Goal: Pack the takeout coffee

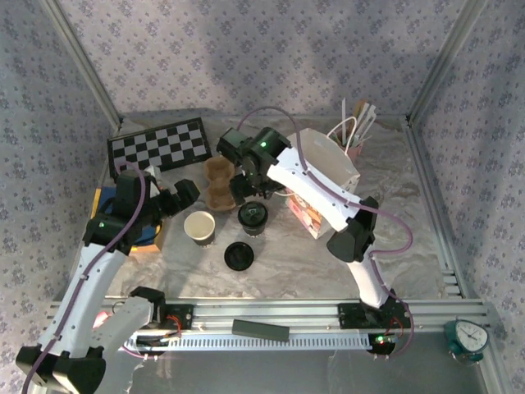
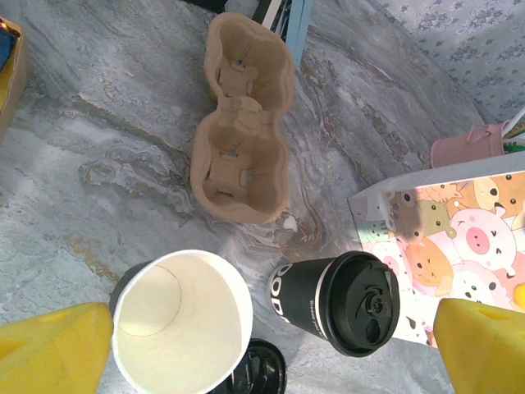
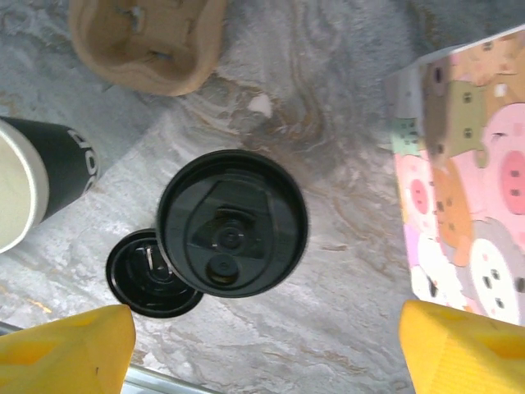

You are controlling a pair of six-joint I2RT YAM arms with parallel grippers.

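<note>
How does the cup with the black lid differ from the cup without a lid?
The lidded cup is closed by a round black lid, while the lidless cup is open and shows a white, empty inside. The lidded cup stands right beside the pig-patterned bag; the lidless cup stands on the lidded cup's other side, farther from the bag. Both stand upright, have dark sides with white lettering, and look about equally wide.

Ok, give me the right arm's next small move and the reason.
Probably move the right end effector away from the lidded cup, toward the pig-patterned bag, keeping it open: it hangs open over the cup, touching nothing.
</note>
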